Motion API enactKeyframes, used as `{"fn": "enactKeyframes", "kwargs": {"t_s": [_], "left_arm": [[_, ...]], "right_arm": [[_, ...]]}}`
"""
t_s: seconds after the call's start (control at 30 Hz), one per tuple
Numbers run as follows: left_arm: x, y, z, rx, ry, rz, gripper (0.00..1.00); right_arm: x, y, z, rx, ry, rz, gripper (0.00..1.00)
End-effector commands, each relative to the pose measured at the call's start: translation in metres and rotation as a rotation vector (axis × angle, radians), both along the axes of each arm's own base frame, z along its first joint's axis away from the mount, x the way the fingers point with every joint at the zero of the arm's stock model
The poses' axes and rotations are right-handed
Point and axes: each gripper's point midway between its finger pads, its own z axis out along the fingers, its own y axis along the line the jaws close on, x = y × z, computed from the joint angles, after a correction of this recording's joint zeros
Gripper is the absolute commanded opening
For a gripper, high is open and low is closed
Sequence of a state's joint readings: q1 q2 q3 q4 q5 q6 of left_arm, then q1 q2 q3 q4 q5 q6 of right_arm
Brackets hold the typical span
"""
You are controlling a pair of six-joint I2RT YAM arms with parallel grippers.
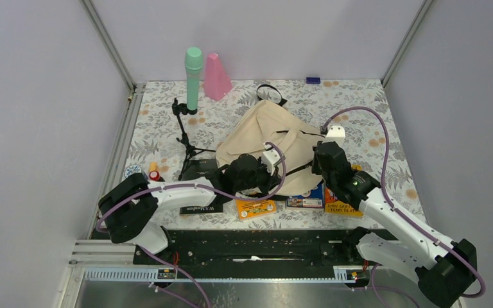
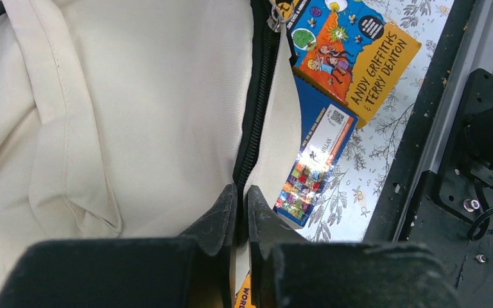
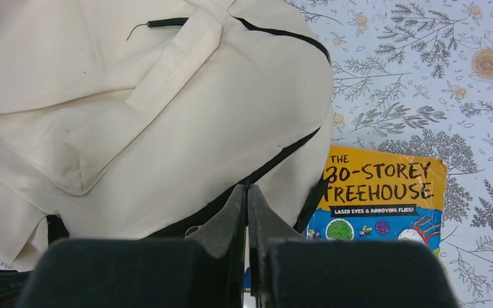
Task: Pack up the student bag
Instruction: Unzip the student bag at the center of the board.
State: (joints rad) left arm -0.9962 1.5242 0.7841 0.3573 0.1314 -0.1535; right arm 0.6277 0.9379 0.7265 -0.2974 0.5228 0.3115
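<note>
Left end effector (image 2: 242, 190) and right end effector (image 3: 246, 187) each clenched on black zipper trim (image 2: 257, 96) of cream student bag (image 1: 271, 133)

Shows a tabletop (image 1: 372, 109) printed all over with leaves and flowers. Holds the cream student bag (image 1: 276, 138) slumped about the centre, one black strap trailing toward 12. At 11, a mint-green cylinder (image 1: 194, 77) upright beside a pink cone (image 1: 217, 78); at 10, a black tripod (image 1: 185, 138). Near 1, by the far edge, a small dark-blue block (image 1: 312, 80). At 9, a round white item (image 1: 133, 171) with small orange and red pieces (image 1: 154, 172) — too small to name. From 7 round to 5: black book (image 1: 196, 209), orange card (image 1: 255, 208), blue book (image 1: 306, 200), yellow Treehouse book (image 1: 343, 206) — the last two tucked partly under the bag.
</note>
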Motion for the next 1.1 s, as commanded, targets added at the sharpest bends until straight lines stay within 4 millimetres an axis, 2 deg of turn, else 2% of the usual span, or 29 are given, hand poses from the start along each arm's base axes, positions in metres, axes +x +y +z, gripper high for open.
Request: {"fn": "enactKeyframes", "kwargs": {"t_s": [0.0, 0.1, 0.33, 0.87, 1.07], "left_arm": [[-0.006, 0.026, -0.027, 0.095, 0.053, 0.060, 0.00], [-0.010, 0.031, -0.029, 0.085, 0.071, 0.070, 0.00], [-0.024, 0.053, -0.049, 0.128, 0.111, 0.089, 0.00], [-0.056, 0.084, -0.061, 0.160, 0.158, 0.115, 0.00], [-0.062, 0.095, -0.063, 0.171, 0.173, 0.143, 0.00]], "right_arm": [[0.013, -0.015, 0.029, 0.024, -0.081, -0.079, 0.00], [0.013, -0.020, 0.025, 0.028, -0.066, -0.091, 0.00], [0.018, -0.024, 0.020, 0.062, -0.038, -0.113, 0.00], [0.037, -0.040, 0.007, 0.049, -0.021, -0.196, 0.00], [0.040, -0.045, 0.002, 0.038, -0.018, -0.215, 0.00]]}}
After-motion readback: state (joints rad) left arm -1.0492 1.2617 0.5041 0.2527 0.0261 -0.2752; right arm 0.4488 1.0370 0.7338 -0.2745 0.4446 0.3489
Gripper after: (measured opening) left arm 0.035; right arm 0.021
